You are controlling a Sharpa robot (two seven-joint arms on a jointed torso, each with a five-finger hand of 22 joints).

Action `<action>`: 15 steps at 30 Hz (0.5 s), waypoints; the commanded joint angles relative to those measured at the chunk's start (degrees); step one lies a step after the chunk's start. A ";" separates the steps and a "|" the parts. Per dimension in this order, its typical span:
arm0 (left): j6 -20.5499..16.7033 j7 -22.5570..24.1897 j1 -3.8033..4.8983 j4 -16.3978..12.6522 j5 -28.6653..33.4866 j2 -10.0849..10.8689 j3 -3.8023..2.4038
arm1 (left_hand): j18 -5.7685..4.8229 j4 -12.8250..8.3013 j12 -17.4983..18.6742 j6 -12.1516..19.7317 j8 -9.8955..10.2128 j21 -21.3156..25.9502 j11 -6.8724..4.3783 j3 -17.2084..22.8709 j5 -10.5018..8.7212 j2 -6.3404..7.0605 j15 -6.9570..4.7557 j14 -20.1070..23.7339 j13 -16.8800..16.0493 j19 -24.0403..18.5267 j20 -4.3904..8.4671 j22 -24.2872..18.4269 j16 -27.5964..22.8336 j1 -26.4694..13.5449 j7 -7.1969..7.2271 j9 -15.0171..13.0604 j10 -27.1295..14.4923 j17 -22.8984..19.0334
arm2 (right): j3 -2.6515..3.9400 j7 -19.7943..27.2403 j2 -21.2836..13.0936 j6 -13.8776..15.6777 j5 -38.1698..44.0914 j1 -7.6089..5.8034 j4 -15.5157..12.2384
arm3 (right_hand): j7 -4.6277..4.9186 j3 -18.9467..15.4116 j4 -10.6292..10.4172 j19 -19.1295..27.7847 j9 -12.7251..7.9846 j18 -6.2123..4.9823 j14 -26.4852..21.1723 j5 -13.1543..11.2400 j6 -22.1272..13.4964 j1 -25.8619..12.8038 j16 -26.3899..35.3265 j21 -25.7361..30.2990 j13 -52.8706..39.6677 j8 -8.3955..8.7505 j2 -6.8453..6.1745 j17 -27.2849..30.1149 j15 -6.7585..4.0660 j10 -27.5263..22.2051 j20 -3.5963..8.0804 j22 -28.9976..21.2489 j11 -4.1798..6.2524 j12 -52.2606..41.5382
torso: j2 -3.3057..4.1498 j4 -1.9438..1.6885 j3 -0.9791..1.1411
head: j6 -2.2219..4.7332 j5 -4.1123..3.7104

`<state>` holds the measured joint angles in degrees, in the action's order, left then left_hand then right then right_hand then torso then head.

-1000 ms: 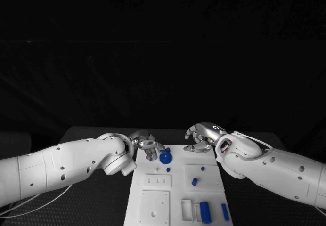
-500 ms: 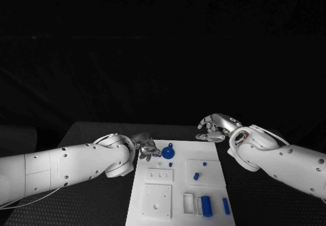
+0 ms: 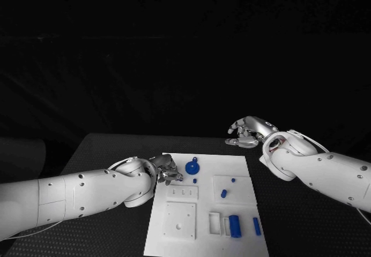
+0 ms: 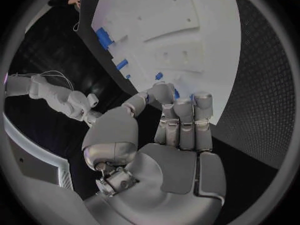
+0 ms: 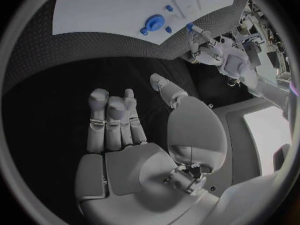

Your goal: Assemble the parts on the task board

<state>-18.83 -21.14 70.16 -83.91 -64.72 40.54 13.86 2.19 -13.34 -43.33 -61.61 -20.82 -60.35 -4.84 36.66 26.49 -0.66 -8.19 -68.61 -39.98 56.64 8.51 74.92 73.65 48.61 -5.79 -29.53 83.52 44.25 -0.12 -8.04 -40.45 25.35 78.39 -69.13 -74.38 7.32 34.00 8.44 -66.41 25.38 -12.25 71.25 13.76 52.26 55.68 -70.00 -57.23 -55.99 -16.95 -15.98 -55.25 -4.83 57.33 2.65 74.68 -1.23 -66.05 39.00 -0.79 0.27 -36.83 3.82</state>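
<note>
Left hand [image 3: 164,168] at board [image 3: 239,235] edge — right hand [image 3: 249,131] beyond it

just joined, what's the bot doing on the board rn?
A small blue part seems to be held in the left hand at the moment. The left hand hovers at the left edge of the white task board, close to the round blue disc part at the board's far end, its fingers curled and nearly closed. The right hand is off beyond the board's far right corner, over the black table, empty. Several small blue pegs and longer blue blocks lie loose on the board.
</note>
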 commanded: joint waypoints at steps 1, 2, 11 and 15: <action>-1.39 -0.68 -0.97 0.14 -1.77 -0.27 -0.03 | 1.13 -0.51 -0.50 -7.65 -0.35 -0.42 -1.06 0.07 0.47 -0.31 -3.43 -2.13 -0.26 0.45 7.02 1.26 0.47 -0.13 5.43 -7.09 -0.81 -0.17 | 0.03 0.91 0.27 0.17 -0.86 -0.11 0.49 | 0.26 0.04 -0.31 -0.01 0.09 -2.75 -0.21 0.38 0.26 0.26 0.31 0.37 0.09 -0.15 0.17 0.08 -0.30 -0.19 0.20 0.09 0.10 -0.25 | -0.13 -0.13 0.10 | -0.36 -0.12; -1.40 -0.68 -1.30 0.20 -1.91 -0.39 -0.03 | 1.16 -0.56 -0.73 -7.72 -0.37 -0.56 -1.10 0.12 0.74 -0.30 -3.48 -2.15 -0.36 0.48 7.05 1.25 0.68 -0.16 5.47 -7.17 -0.85 -0.26 | 0.03 0.93 0.31 0.15 -0.90 -0.12 0.57 | 0.26 0.00 -0.35 -0.01 0.09 -2.75 -0.21 0.55 0.25 0.25 0.31 0.38 0.11 -0.15 0.19 0.08 -0.30 -0.20 0.20 0.10 0.10 -0.28 | -0.10 -0.11 0.07 | -0.39 -0.17; -1.28 -0.64 -2.81 0.28 -2.20 -1.18 -0.03 | 1.32 -0.76 -1.98 -8.21 -0.59 -1.31 -1.35 0.11 1.51 -0.44 -3.73 -2.31 -0.89 0.70 7.18 1.22 1.85 -0.53 5.72 -7.60 -0.94 -0.72 | 0.03 0.94 0.93 -0.28 -1.13 -0.22 1.12 | 0.25 -0.19 -0.61 0.01 0.12 -2.75 -0.23 1.51 0.31 0.12 0.31 0.42 0.28 -0.17 0.24 0.07 -0.31 -0.27 0.20 0.18 0.10 -0.40 | -0.05 -0.05 -0.03 | -1.17 -0.19; -0.75 -0.64 -3.10 0.59 -2.33 -1.49 -0.03 | 1.37 -0.78 -2.34 -8.35 -0.67 -1.51 -1.42 0.12 1.52 -0.49 -3.80 -2.36 -1.03 0.75 7.21 1.21 2.19 -0.63 5.79 -7.73 -0.97 -0.85 | 0.03 0.94 1.15 -0.43 -1.14 -0.24 1.20 | 0.25 -0.28 -0.75 0.04 0.13 -2.75 -0.25 2.24 0.31 0.07 0.31 0.47 0.39 -0.17 0.28 0.06 -0.31 -0.33 0.20 0.23 0.10 -0.47 | -0.06 -0.06 -0.03 | -1.25 -0.21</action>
<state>-19.50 -21.71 67.13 -83.35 -66.30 39.22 13.86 3.09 -13.59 -45.48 -61.76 -21.14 -61.67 -4.83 36.54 27.68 -0.54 -8.31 -68.71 -40.93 56.95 8.80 74.91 75.54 47.86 -5.65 -31.67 83.51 43.46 -0.12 -7.73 -39.39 25.32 77.43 -69.33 -73.17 7.35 33.68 8.13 -66.41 25.43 -12.25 71.25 15.79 52.49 55.68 -70.00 -57.01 -55.64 -16.95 -15.98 -55.25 -4.82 57.34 2.63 74.84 -1.23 -66.28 38.92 -0.84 0.26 -38.00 3.64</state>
